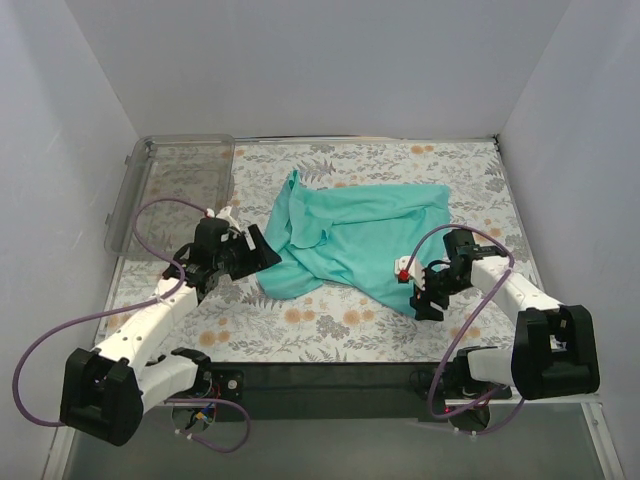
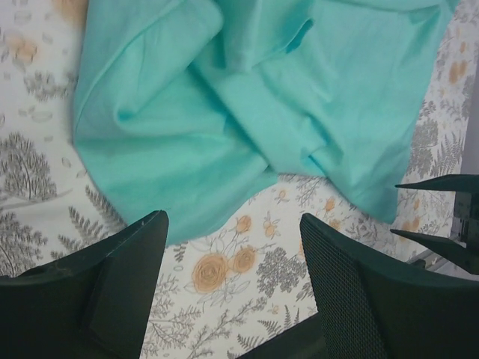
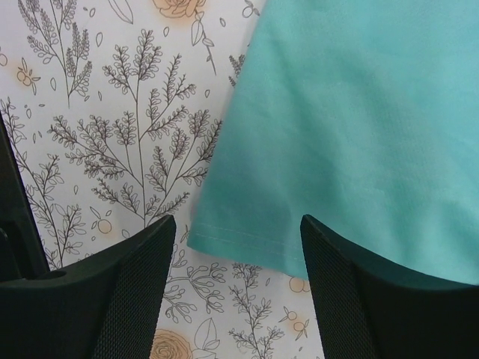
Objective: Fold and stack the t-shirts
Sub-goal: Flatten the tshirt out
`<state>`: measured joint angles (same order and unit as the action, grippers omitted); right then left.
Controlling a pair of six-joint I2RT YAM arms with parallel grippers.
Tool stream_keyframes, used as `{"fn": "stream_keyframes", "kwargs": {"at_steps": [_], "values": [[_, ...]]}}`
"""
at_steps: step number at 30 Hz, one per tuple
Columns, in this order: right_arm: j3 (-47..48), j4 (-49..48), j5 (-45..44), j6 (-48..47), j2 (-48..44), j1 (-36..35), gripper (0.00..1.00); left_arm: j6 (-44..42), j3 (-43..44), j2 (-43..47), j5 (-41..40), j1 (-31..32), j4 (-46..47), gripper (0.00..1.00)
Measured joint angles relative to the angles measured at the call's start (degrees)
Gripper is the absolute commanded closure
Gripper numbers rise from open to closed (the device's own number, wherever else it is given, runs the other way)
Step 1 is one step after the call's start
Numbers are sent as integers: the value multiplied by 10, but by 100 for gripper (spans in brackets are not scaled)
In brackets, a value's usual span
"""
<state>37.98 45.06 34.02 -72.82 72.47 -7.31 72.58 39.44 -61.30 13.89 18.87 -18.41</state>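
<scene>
Where the flower-printed table cover [image 1: 330,335] fills the floor of the white-walled cell, one teal-green t-shirt [image 1: 360,235] lies crumpled on it at about the middle, bunched into loose folds with its widest flat part reaching toward 2 o'clock. A clear plastic bin [image 1: 170,185] sits at 10 o'clock on the table, well apart from the cloth. Reaching in from 7 o'clock, the left arm brings the left gripper [image 1: 262,252] just beside the shirt's edge at 8 o'clock, and from the wrist its jaws stand wide with only printed cover between them [image 2: 232,224], the folded shirt [image 2: 224,112] lying just beyond the fingertips. From 5 o'clock the right arm puts the right gripper [image 1: 425,300] over the shirt's corner at 5 o'clock. Its wrist view shows the fingers [image 3: 127,284] spread wide and gripping nothing, while a hemmed corner of the shirt [image 3: 359,127] lies flat on the cover, seen in the gap between them and running off toward 1 o'clock.
</scene>
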Motion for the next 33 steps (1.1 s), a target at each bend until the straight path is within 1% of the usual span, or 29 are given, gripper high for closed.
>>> {"fn": "stream_keyframes", "kwargs": {"at_steps": [2, 7, 10, 13, 14, 16, 17, 18, 19, 20, 21, 22, 24, 25, 28, 30, 33], "values": [[-11, -14, -14, 11, -1, -16, 38, 26, -33, 3, -2, 0, -7, 34], [-40, -62, -44, 52, -13, -40, 39, 75, -89, -20, -10, 0, -19, 34], [-50, -81, -57, 66, -20, -40, 40, 89, -100, -24, -22, 0, -22, 34], [-52, -96, -66, 80, -21, -41, 41, 99, -100, -34, -24, 0, -10, 36], [-52, -102, -69, 84, -21, -41, 42, 102, -101, -40, -24, 0, -4, 40], [-53, -112, -74, 91, -21, -41, 43, 109, -106, -53, -24, 0, 10, 45], [-54, -116, -75, 94, -21, -41, 45, 110, -109, -59, -25, 0, 15, 52], [-56, -122, -76, 97, -21, -41, 46, 113, -113, -67, -24, 0, 21, 56], [-56, -123, -75, 99, -21, -41, 50, 113, -117, -73, -24, 0, 26, 60], [-56, -124, -75, 100, -21, -41, 51, 115, -119, -82, -24, 0, 31, 64], [-57, -126, -75, 101, -21, -41, 54, 116, -120, -89, -22, 0, 37, 75], [-57, -128, -75, 103, -21, -41, 58, 120, -121, -97, -19, 1, 44, 80], [-59, -130, -74, 105, -21, -41, 65, 120, -121, -107, -10, 1, 60, 93], [-59, -132, -73, 107, -21, -41, 74, 119, -121, -111, -4, 1, 68, 100], [-59, -136, -78, 109, -23, -41, 87, 110, -122, -113, 18, 1, 84, 100], [-59, -134, -96, 111, -32, -40, 90, 104, -121, -100, 20, 1, 78, 100], [-54, -115, -112, 109, -68, -27, 95, 96, -117, -29, 10, 1, 34, 100]]}}
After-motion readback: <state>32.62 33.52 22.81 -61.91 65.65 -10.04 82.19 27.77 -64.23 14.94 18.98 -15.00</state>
